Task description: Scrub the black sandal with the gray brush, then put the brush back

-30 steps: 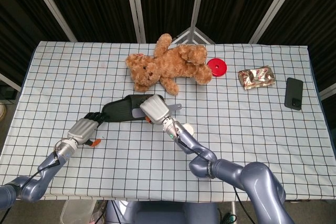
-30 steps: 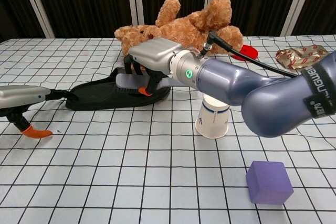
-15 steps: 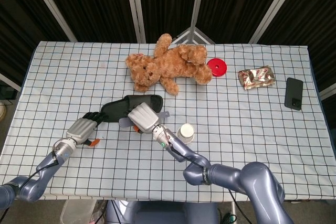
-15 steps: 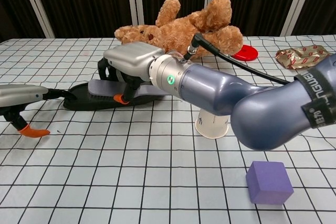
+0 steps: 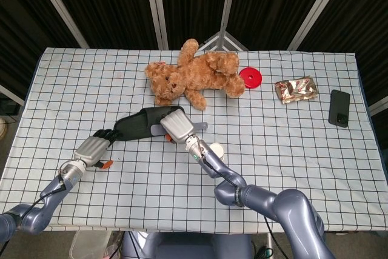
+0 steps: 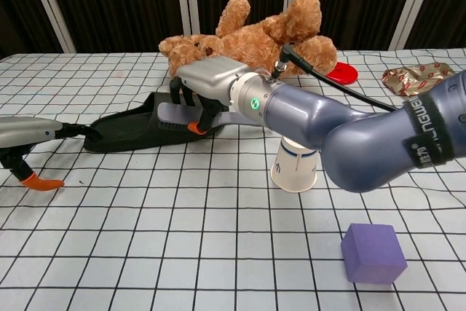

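Observation:
The black sandal (image 5: 134, 127) (image 6: 135, 131) lies flat, left of the table's middle. My right hand (image 5: 177, 124) (image 6: 212, 82) grips the gray brush (image 6: 178, 115) from above and holds it against the sandal's right half. The brush's handle (image 5: 200, 126) sticks out to the right. My left hand (image 5: 92, 148) (image 6: 29, 131) lies low at the sandal's left end. Its outstretched black fingers (image 6: 79, 132) touch that end. Its orange-tipped thumb (image 6: 40, 182) hangs apart near the cloth.
A brown teddy bear (image 5: 194, 80) (image 6: 255, 34) lies just behind the sandal. A paper cup (image 5: 215, 150) (image 6: 295, 167) stands under my right forearm. A purple block (image 6: 373, 253) sits at the front right. A red disc (image 5: 250, 77), a foil packet (image 5: 296, 90) and a phone (image 5: 339, 108) lie at the far right.
My right hand swept the brush left along the sandal, then back to the right. The sandal shifted slightly. My left hand stayed at the sandal's left end.

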